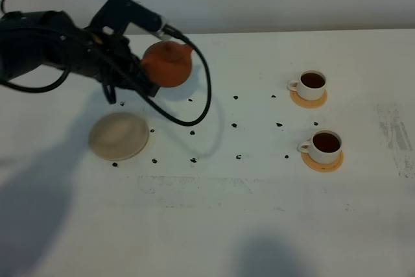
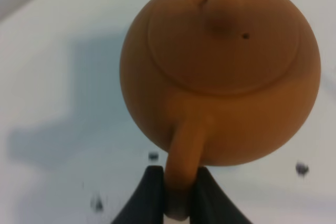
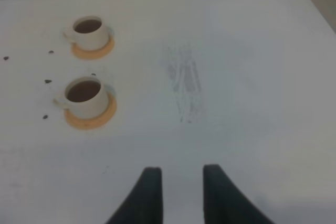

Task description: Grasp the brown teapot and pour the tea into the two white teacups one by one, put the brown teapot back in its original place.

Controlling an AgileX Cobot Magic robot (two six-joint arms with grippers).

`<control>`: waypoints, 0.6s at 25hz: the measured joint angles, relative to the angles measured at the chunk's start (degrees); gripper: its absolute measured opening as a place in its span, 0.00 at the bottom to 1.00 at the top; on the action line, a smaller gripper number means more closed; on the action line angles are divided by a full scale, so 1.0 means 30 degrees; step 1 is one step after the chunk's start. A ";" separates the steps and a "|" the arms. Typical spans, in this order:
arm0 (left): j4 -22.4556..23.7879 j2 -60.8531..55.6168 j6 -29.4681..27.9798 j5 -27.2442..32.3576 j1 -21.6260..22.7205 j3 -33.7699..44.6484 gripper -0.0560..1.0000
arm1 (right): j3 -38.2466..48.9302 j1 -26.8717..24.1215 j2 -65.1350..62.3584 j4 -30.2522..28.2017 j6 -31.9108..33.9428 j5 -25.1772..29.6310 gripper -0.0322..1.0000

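Observation:
The brown teapot (image 1: 167, 63) (image 2: 220, 72) hangs above the table, lid up, beyond and to the right of the pale beige coaster (image 1: 119, 135), its original place, which lies bare. My left gripper (image 1: 146, 77) (image 2: 178, 174) is shut on the teapot's loop handle. The two white teacups (image 1: 312, 84) (image 1: 325, 144) stand on orange-tan coasters at the right, both holding dark tea; the right wrist view shows them too (image 3: 88, 31) (image 3: 84, 95). My right gripper (image 3: 181, 174) hovers over bare table right of the cups, jaws apart with nothing between, and is outside the exterior view.
Small dark specks (image 1: 192, 132) are scattered over the white table (image 1: 214, 225) between the beige coaster and the cups. A black cable (image 1: 206, 89) loops from the left arm past the teapot. A faint grey smear (image 1: 395, 131) marks the table's right side.

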 joint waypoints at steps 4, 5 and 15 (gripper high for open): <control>-0.0289 -0.1454 -0.0630 -0.0585 0.0739 0.1983 0.13 | 0.0000 0.0000 0.0000 0.0000 0.0000 0.0000 0.25; -0.0432 -0.1787 -0.0673 -0.0804 0.0919 0.2526 0.13 | 0.0000 0.0000 0.0000 0.0000 0.0000 0.0000 0.25; -0.1666 -0.3471 -0.0780 -0.1952 0.1767 0.6288 0.13 | 0.0000 0.0000 0.0000 0.0000 0.0000 0.0000 0.25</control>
